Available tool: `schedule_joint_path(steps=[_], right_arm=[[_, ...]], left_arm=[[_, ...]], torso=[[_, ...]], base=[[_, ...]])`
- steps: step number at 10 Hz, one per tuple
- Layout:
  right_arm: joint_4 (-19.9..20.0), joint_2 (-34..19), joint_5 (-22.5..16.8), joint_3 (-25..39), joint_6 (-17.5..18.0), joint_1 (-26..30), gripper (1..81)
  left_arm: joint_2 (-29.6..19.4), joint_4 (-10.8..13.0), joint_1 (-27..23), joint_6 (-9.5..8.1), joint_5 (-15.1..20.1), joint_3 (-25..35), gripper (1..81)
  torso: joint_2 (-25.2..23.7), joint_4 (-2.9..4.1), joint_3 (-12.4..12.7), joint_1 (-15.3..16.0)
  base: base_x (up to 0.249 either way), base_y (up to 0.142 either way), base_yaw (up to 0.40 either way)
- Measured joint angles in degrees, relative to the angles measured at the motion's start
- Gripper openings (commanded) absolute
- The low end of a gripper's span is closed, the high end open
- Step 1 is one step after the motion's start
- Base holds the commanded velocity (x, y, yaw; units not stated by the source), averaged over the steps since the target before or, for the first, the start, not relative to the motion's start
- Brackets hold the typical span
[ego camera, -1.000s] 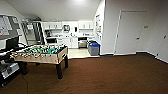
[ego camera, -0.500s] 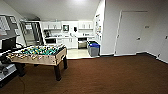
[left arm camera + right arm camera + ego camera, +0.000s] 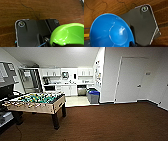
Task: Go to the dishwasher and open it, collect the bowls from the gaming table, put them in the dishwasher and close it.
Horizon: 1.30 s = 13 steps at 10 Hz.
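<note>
Now the robot stands on the brown carpet (image 3: 107,122) of a large room, facing a kitchenette at the far end, with a bowl at each wrist. By the left wrist view, the lime green bowl (image 3: 70,34) sits large against the arm's dark plate, its hollow turned toward the camera and the wood-grained floor (image 3: 37,10) beneath; the fingers cannot be made out, so I cannot tell whether the left gripper's jaws are closed on its rim, though a bowl riding above the floor suggests it is carried. The right wrist view gives the same account of the bright blue bowl (image 3: 112,31): hollow up, close against the wrist, and how the right gripper's jaws stand I cannot tell. Keeping both bowls mouth-up and tucked near the wrists seems a sensible way to drive with them. The dishwasher (image 3: 81,90), a steel-fronted unit under the counter beside the white cabinets (image 3: 66,89), lies well ahead across the pale kitchen floor (image 3: 75,100); whether its door is open is too small to tell. A blue-lidded bin (image 3: 93,96) stands near it. The table-football table (image 3: 35,103) is at the left, close by. A white door (image 3: 130,79) is on the right wall.
</note>
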Motion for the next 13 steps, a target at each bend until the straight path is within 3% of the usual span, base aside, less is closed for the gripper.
schedule_joint_path(steps=[13], right_arm=[[0.0, 0.0, 0.1, 0.0, 0.0, -0.2, 1.0]], left_arm=[[-0.2, 0.0, 0.1, 0.00, 0.0, 0.0, 1.0]], torso=[[0.0, 0.00, 0.0, -0.1]], base=[[0.124, 0.000, 0.000]])
